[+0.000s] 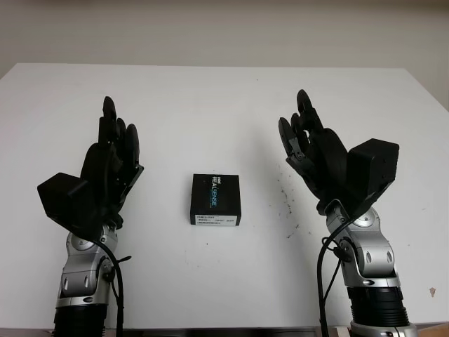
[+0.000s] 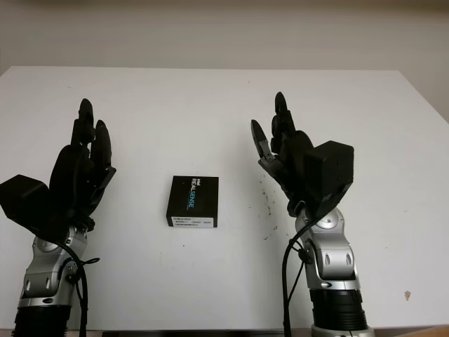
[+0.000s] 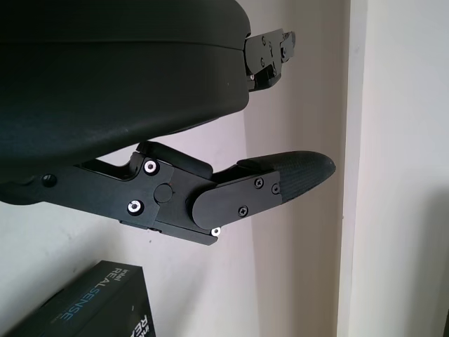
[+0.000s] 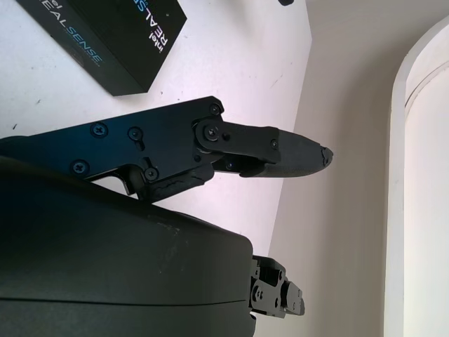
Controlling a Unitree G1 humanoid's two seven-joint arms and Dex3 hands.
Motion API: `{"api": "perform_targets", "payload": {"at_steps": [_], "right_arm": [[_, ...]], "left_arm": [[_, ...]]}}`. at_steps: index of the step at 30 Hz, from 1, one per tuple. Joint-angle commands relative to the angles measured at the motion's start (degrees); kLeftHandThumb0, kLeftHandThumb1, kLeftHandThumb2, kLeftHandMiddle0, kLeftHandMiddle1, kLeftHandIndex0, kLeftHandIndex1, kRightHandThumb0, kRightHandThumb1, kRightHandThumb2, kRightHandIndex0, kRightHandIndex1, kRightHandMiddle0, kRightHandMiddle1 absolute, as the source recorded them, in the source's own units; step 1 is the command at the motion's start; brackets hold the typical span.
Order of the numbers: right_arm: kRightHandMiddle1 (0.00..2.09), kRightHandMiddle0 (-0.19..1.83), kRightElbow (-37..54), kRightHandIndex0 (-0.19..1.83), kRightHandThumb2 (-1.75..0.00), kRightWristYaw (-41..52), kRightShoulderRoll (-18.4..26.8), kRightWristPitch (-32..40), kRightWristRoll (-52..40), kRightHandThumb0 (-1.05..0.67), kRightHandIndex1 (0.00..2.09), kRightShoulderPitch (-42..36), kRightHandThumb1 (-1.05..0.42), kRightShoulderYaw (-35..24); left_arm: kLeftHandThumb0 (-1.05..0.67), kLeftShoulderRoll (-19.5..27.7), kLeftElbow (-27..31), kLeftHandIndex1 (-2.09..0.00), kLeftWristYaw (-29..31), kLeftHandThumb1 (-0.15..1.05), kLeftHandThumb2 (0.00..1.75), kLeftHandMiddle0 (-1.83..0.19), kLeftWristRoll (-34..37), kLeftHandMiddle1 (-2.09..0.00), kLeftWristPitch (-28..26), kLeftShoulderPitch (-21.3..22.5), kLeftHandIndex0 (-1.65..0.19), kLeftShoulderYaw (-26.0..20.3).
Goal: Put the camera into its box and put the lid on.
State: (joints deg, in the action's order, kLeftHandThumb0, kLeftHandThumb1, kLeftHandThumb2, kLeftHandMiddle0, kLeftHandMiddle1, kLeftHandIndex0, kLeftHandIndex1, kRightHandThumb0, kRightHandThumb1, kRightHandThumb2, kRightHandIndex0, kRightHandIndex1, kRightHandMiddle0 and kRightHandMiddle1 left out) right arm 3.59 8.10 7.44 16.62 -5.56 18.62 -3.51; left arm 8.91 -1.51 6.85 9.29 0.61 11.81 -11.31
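Box [image 1: 216, 199] lid on, mid-table [image 1: 210, 91], long axis 12–6, print reading toward 12. Left hand [image 1: 112, 158] at 9, right hand [image 1: 309, 151] at 3, both open, well apart from box.

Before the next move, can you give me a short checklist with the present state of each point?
1. Box on the white table, between the two hands: ok.
2. Lid on the box: ok, it appears closed, printed top facing up.
3. Camera inside the box: cannot tell, the closed box hides its inside.
4. Left robot hand open, raised to the left of the box, holding nothing: ok.
5. Right robot hand open, raised to the right of the box, holding nothing: ok.
6. Both hands apart from the box: ok.
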Motion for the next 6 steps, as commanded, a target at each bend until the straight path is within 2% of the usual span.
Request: {"api": "perform_targets", "payload": {"at_steps": [1,6], "right_arm": [[0.00,-0.19,0.6,-0.19,-0.50,0.2,0.6,-0.4,0.0,-0.68,0.00,0.8,-1.05,0.1],[0.00,-0.19,-0.1,-0.19,-0.51,0.6,0.3,-0.6,0.0,-0.65,0.00,0.9,-1.05,0.1]], "left_arm": [[-0.65,-0.1,0.1,0.00,0.0,1.05,0.65,0.19,0.2,0.00,0.2,-0.3,0.19,0.1],[-0.65,-0.7,2.6,0.00,0.4,1.05,0.64,0.19,1.8,0.00,-0.6,-0.6,0.19,0.2]]}}
